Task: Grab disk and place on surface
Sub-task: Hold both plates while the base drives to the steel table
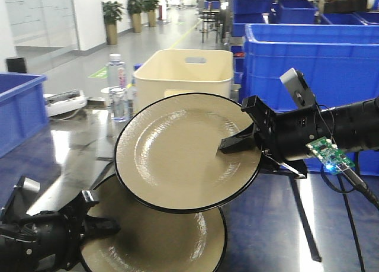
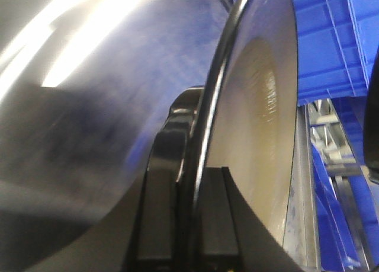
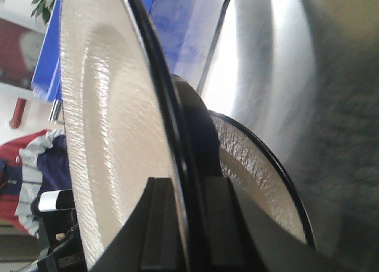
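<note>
Two cream disks with black rims are in view. The upper disk (image 1: pixel 177 153) (image 3: pixel 100 136) hangs tilted in the air, its right rim pinched by my right gripper (image 1: pixel 240 144) (image 3: pixel 186 224), which is shut on it. Under it, the lower disk (image 1: pixel 166 242) (image 2: pixel 254 106) (image 3: pixel 254 177) sits low over the dark glossy surface (image 1: pixel 71 159) (image 2: pixel 89 106) (image 3: pixel 284 76). My left gripper (image 1: pixel 98 221) (image 2: pixel 192 213) is shut on that disk's left rim, one finger on each face. Whether the lower disk touches the surface I cannot tell.
A cream bin (image 1: pixel 183 70) stands behind the disks, with a bottle to its left. Large blue crates (image 1: pixel 314 58) fill the right side and another blue crate (image 1: pixel 21 106) is at the left. A black tape line (image 1: pixel 305 218) crosses the tabletop at the right.
</note>
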Motion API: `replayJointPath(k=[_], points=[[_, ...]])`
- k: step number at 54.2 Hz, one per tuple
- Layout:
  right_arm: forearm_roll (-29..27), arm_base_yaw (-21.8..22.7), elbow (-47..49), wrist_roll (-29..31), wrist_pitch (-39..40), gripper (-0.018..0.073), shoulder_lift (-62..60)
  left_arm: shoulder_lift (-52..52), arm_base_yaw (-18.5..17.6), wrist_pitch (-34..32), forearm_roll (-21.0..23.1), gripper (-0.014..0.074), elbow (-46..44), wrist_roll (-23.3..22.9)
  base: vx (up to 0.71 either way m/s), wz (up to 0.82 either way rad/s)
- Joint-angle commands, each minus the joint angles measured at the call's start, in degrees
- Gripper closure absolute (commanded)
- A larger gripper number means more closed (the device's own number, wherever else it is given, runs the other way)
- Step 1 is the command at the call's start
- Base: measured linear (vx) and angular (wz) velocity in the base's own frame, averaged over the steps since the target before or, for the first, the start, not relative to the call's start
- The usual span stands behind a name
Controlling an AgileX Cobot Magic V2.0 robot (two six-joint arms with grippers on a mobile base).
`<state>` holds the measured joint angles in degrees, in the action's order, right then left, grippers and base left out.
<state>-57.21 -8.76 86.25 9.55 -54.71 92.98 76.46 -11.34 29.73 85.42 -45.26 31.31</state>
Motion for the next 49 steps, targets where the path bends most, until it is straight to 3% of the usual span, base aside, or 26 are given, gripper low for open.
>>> replayJointPath(k=[1,49], points=[[-6.1,0.2,2.4,0.2,2.6,0.0566,-3.0,-1.9,-0.2,1.7,4.7,0.0595,-2.1,-0.6,0.21,-0.35],[-6.1,0.2,2.4,0.2,2.6,0.0566,-3.0,-1.9,-0.2,1.7,4.7,0.0595,-2.1,-0.6,0.14,-0.16]])
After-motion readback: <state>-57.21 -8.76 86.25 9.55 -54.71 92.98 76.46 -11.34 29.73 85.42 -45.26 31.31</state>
